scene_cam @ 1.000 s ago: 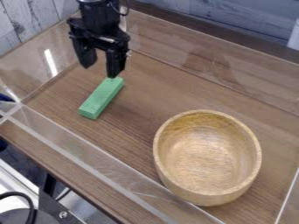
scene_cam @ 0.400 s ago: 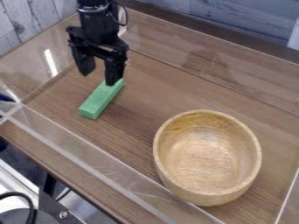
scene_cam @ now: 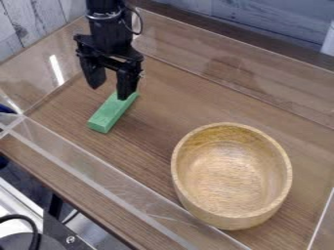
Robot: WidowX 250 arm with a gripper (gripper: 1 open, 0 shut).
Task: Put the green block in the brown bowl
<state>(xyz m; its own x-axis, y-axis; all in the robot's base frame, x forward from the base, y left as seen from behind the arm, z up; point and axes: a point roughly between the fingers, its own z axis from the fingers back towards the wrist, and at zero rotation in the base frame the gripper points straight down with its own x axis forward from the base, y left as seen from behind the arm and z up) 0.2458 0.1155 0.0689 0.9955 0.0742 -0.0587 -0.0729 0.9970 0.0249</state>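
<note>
A: Item, green block [scene_cam: 113, 110]: lies flat near the table's [scene_cam: 196, 83] left edge; brown bowl [scene_cam: 232, 174] near the front right corner.

B: My gripper [scene_cam: 109, 84]: spread wide, pointing down over the block's far end. I should straddle its narrow width, settle lower, then pinch.

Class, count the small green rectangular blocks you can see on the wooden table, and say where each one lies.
1. The small green rectangular block lies on the table's left side, beneath the open black gripper, apart from the round light-brown wooden bowl. None seems hidden.
</note>
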